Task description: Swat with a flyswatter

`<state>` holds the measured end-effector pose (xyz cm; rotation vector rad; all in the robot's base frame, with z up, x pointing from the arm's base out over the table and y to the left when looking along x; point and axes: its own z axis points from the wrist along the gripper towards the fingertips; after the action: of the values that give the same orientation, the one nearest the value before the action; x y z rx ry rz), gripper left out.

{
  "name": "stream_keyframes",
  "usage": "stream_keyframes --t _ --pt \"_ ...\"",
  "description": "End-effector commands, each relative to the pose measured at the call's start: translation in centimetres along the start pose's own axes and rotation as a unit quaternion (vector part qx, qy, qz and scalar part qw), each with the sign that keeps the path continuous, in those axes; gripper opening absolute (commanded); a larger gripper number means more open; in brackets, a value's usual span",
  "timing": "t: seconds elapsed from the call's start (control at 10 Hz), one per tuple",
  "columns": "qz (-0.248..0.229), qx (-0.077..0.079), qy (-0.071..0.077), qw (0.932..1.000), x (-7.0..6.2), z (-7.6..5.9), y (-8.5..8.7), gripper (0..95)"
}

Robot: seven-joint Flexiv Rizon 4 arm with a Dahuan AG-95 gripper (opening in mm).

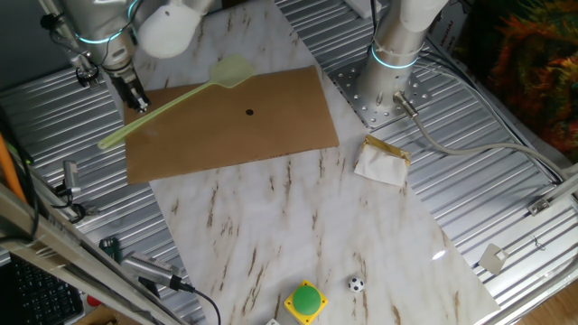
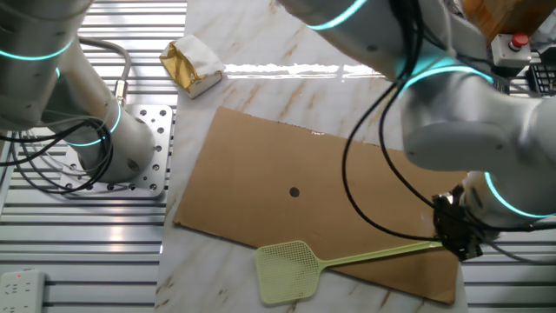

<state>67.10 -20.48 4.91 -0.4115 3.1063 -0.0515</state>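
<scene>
While spread across the marble table, brown board carries one small dark spot near its middle, presumably the mark to hit. Lying slanted over the board's edge, flyswatter with its squarish head raised or resting past the board's far edge in one fixed view, handle running down toward the arm. In the other fixed view, head off the board's near edge, well apart from the spot.

Gripper low at the board's corner, fingers closed on the handle partway along, the free end sticking out beyond. Whether the grip is firm, impossible to tell.

To do the step well: lift the head clear of the table, swing the handle about the wrist so the head travels over the board toward the spot, then bring it down flat and quick. Best to keep the wrist low enough for the head to land square, not on an edge. Risk, by judgement: thin springy handle bending and landing short of the spot, or twisting in the fingers.

Arm reaching in from the table's side, last links bent steeply downward, wrist nearly vertical above the handle, cables looping beside it.

Off the board: crumpled paper packet, green button, tiny ball.
</scene>
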Motion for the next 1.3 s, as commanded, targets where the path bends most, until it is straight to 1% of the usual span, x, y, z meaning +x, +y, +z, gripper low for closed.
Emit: stream_keyframes --t 0.1,0.2,0.4,0.9,1.3 --pt "-0.001 0.001 -0.001 1.0 -0.2 0.7 -0.4 0.0" --pt "-0.001 0.002 0.0 1.0 -0.4 1.1 -0.6 0.0" --pt "-0.001 0.002 0.001 1.0 -0.8 1.3 -0.8 0.0" --pt "0.001 0.001 0.002 1.0 -2.5 0.7 -0.9 0.0" --pt "0.0 -0.001 0.004 1.0 -2.7 0.7 -1.0 0.0"
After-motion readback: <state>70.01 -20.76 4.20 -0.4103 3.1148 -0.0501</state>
